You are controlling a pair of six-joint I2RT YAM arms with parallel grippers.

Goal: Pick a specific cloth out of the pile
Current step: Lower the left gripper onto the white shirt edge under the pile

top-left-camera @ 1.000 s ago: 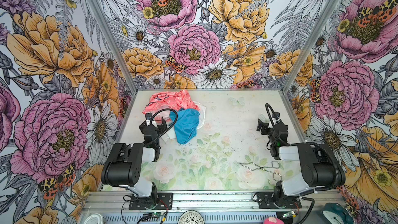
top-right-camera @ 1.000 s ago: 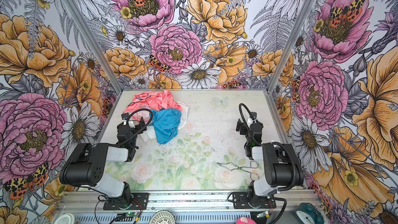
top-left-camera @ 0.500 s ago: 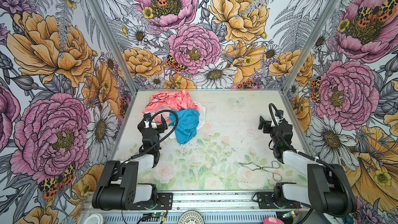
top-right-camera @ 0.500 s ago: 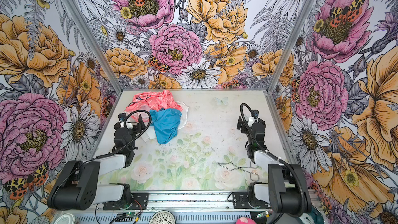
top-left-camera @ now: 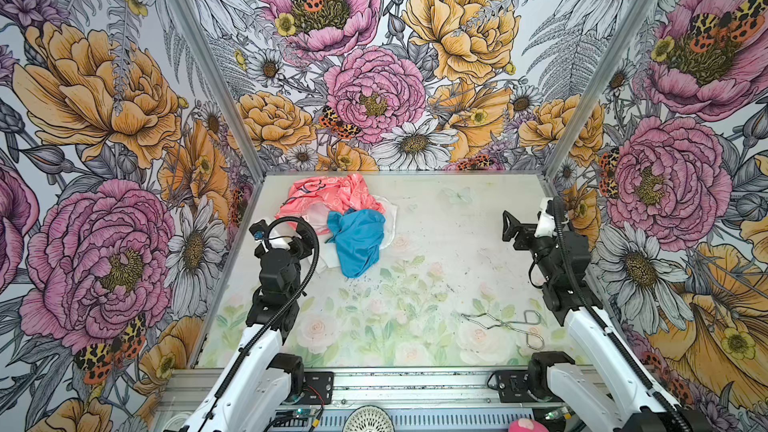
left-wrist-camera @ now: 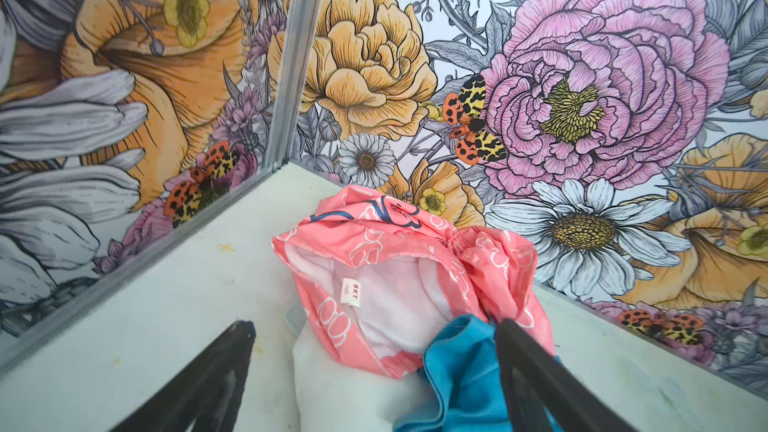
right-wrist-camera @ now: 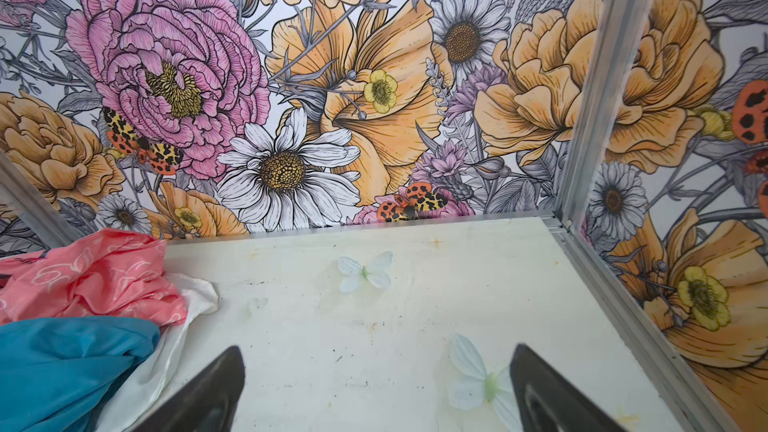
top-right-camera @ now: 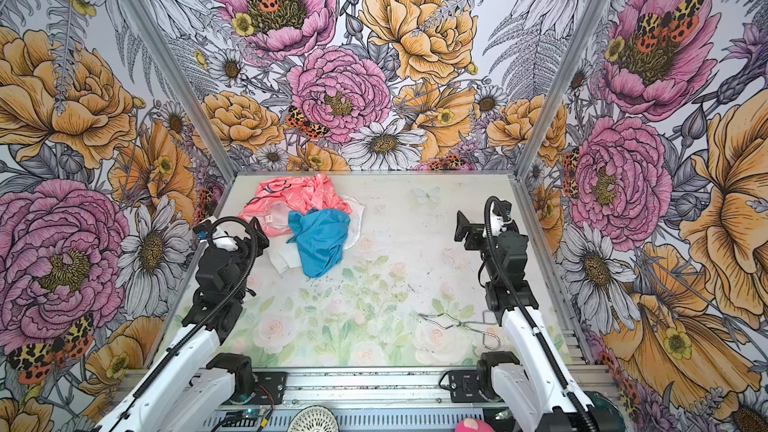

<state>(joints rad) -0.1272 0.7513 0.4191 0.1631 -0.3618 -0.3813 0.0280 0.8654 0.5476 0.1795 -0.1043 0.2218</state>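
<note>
Standing with jaws apart, left gripper [left-wrist-camera: 374, 326] at near-left edge of heaped cloth pile [top-right-camera: 307, 218]. Large plain white cloth [left-wrist-camera: 332, 388] undermost, beneath bright blue cloth [top-left-camera: 357, 243] and coral-pink patterned cloth [top-left-camera: 328, 197]. Right gripper [right-wrist-camera: 376, 351], jaws spread, over bare table [right-wrist-camera: 374, 305], right side. Metal wire tongs [top-left-camera: 507, 322], near right: top views only.

Wrinkled white cloth [left-wrist-camera: 340, 388]; shiny metal tongs [top-left-camera: 498, 323]

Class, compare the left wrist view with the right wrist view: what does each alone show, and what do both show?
Only the left wrist view: the label inside the coral-pink cloth, and the left fingers. Only the right wrist view: the right fingers. Both: a butterfly print on the table, the coral-pink cloth, the blue cloth, the white cloth.
</note>
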